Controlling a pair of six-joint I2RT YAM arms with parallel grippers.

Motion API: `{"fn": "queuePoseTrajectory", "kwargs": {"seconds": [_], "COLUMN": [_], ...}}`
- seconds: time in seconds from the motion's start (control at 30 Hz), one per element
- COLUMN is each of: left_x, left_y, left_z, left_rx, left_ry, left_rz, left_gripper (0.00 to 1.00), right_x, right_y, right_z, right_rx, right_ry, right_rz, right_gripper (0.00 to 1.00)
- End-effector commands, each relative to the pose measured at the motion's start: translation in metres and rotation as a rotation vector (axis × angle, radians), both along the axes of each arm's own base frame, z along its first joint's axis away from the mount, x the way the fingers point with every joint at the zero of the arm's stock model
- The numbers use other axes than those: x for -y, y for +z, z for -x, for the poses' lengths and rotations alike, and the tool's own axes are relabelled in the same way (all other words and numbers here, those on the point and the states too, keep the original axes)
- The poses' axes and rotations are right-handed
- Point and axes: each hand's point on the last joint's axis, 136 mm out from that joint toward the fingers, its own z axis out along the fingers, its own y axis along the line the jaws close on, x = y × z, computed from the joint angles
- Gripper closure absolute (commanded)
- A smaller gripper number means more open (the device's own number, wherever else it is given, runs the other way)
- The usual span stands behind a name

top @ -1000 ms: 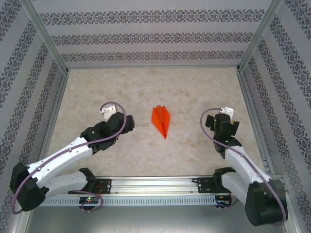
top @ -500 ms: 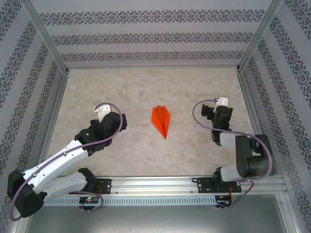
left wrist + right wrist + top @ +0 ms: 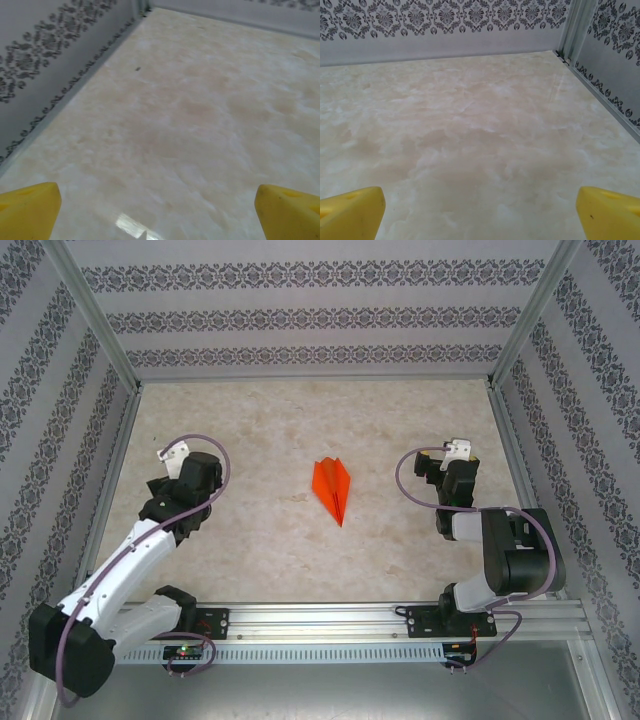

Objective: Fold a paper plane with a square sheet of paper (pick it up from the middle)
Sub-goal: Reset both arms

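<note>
Left tool (image 3: 159, 211) swung left; it and right tool (image 3: 480, 210) gape empty (overhead: paper plane (image 3: 334, 490) between).

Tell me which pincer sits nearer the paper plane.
Right. The right pincer stands to the right of the paper plane; the left pincer is farther off on its left. Neither touches it.

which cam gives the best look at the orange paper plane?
Top external: the paper plane lies whole and unobstructed at the middle of the marble tabletop, nose toward the near edge. The left wrist and right wrist cameras face away from it, onto tabletop and patterned wall.
</note>
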Motion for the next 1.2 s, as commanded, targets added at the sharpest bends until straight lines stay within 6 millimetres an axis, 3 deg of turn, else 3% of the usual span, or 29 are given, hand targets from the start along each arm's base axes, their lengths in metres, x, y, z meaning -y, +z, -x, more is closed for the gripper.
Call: {"fn": "queuePoseTrajectory", "kwargs": {"seconds": [0.0,0.13,0.37,0.67,0.73,0.87,0.93,1.17], "left_x": [-0.025,-0.028,0.0,0.021,0.024,0.019,0.017,0.016], "left_y": [-0.006,-0.022,-0.059,-0.061,-0.073,-0.083,-0.089,-0.086], "left_z": [-0.01,-0.028,-0.056,-0.1,-0.106,-0.107,-0.104,-0.105], "left_rx": [0.027,0.019,0.128,0.197,0.213,0.269,0.216,0.234], "left_ry": [0.054,-0.003,-0.212,-0.377,-0.42,-0.469,-0.461,-0.448], "left_rz": [-0.073,-0.189,-0.204,-0.215,-0.186,-0.106,-0.085,-0.1], "left_gripper": [0.0,0.0,0.0,0.0,0.01,0.01,0.0,0.0], "right_x": [-0.002,-0.002,-0.002,-0.002,-0.002,-0.002,-0.002,-0.002], "right_y": [0.017,0.017,0.017,0.017,0.018,0.017,0.017,0.017], "right_z": [-0.006,-0.006,-0.005,-0.005,-0.006,-0.006,-0.006,-0.006], "right_rx": [0.059,0.06,0.059,0.06,0.06,0.06,0.06,0.06], "right_ry": [0.017,0.018,0.017,0.017,0.019,0.018,0.018,0.017], "right_rz": [0.002,0.002,0.001,0.001,0.002,0.001,0.002,0.002], "right_gripper": [0.02,0.02,0.02,0.02,0.02,0.02,0.02,0.02]}}
